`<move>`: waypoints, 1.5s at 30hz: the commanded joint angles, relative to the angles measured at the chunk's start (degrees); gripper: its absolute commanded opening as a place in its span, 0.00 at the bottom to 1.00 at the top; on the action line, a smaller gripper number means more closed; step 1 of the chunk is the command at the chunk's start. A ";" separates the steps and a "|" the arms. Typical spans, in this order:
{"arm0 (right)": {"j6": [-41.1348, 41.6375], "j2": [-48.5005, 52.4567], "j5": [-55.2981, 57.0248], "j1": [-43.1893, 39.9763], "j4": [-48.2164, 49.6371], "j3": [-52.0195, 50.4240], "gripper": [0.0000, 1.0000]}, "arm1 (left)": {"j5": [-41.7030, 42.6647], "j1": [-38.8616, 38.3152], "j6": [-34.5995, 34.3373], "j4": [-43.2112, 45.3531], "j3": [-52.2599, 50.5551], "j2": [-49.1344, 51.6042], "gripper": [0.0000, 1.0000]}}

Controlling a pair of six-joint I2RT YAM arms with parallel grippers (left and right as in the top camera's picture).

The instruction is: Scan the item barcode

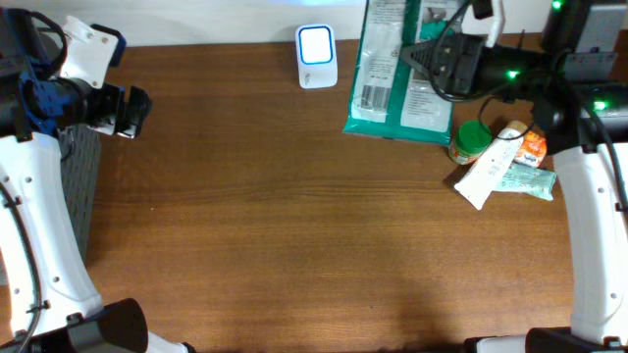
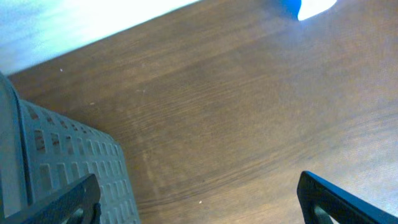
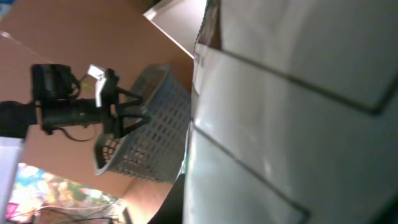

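Right fingers (image 1: 414, 51) clamped on the wipes pack (image 1: 388, 74) beside the scanner (image 1: 316, 56) at counter's (image 1: 294, 226) back edge; left fingers (image 1: 137, 101) apart. Barcode (image 1: 372, 96) faces up, so I risk a missed read.

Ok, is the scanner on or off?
On: the scanner shows a glowing blue-white face in the overhead view.

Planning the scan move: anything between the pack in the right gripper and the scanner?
Nothing visible. The pack, in the right gripper, is just right of the scanner, only bare table between them. The jar and tube lie on its far side.
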 commanded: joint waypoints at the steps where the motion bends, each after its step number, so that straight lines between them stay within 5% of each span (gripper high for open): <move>1: -2.64 -0.17 8.85 3.58 0.24 0.33 0.04 | -0.09 1.44 6.54 0.11 0.48 -0.04 0.99; 4: -6.80 0.09 20.39 8.41 0.31 0.33 0.04 | -4.09 2.51 6.54 0.11 0.44 0.04 0.99; 7: -14.91 4.48 43.56 17.59 5.70 0.33 0.04 | -4.09 2.51 6.54 0.09 0.42 0.04 0.99; 11: -34.91 16.74 65.22 26.01 24.00 0.33 0.04 | -4.09 2.51 6.54 0.09 0.42 0.04 0.99; 13: -51.01 26.73 77.07 28.37 40.54 0.33 0.04 | -4.09 2.51 6.54 0.09 0.42 0.04 0.99; 19: -77.72 41.00 79.03 28.28 66.86 0.33 0.04 | -4.11 2.51 6.54 0.09 0.42 0.04 0.99; 26: -96.56 49.48 65.51 26.58 73.90 0.35 0.04 | -4.09 2.51 6.54 0.04 0.42 0.04 0.99; 40: -98.60 51.01 64.46 25.99 76.39 0.33 0.04 | -4.09 2.51 6.54 0.00 0.42 0.04 0.99; 45: -89.53 40.50 69.18 25.99 72.98 0.33 0.04 | -4.09 2.51 6.54 0.00 0.42 0.04 0.99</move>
